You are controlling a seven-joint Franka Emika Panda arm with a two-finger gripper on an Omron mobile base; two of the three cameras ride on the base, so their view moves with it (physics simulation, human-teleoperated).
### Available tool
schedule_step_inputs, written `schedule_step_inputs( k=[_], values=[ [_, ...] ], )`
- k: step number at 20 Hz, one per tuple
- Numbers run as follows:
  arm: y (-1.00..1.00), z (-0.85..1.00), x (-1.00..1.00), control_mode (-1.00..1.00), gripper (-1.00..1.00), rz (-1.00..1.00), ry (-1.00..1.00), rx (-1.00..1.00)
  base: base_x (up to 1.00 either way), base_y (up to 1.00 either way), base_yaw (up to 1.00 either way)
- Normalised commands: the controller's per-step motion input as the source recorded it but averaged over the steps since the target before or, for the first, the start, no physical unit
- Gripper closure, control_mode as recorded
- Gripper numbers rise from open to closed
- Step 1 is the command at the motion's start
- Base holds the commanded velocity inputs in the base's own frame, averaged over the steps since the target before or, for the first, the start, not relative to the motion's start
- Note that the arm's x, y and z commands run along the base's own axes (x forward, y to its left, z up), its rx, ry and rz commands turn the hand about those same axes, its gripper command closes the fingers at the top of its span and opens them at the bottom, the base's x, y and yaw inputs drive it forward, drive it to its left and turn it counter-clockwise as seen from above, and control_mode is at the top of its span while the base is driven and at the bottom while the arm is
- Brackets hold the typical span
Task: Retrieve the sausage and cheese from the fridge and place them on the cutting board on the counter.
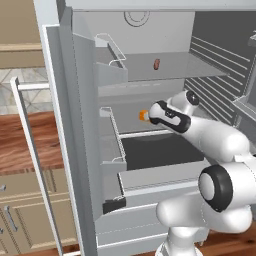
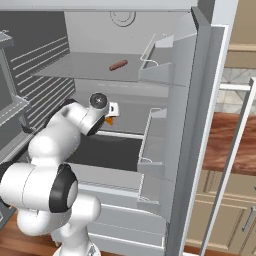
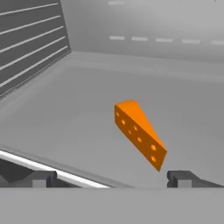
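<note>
The fridge [image 1: 75,150] stands open in front of me, its top and its right-hand door cut off by the frame in the left base view. My own arm blocks much of the middle shelf [image 3: 65,113] from both base cameras. The counter [image 1: 30,142] shows as a reddish strip past the open door, cropped at the edge.

On the upper shelf the sausage [image 1: 157,64] lies well above my hand; from the left base view it is a small reddish-brown stub [image 2: 118,65], too small to make out further.

The cheese [image 3: 139,131] sits on the middle shelf. From the base cameras I catch just an orange sliver of it [image 1: 143,115] peeking past my wrist, the rest hidden behind the hand. The hand view gives it whole: an orange wedge dotted with holes, lying just ahead of my fingertips [image 3: 183,178], its near corner closer to the right-hand one.

My gripper [image 3: 109,179] is spread fully wide and holds nothing; the cheese is not touched.
</note>
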Motion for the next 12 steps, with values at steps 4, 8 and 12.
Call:
schedule_step_inputs(
  k=[4,8,12],
  values=[
    [0.00,0.00,0.16,-1.00,-1.00,0.00,0.05,-0.06,0.00,0.00,0.00],
    [-0.01,0.00,0.02,-1.00,-1.00,0.00,0.05,-0.07,0.00,0.00,0.00],
    [0.00,-0.15,0.00,-1.00,-1.00,0.01,0.08,-0.04,0.00,0.00,0.00]
  ],
)
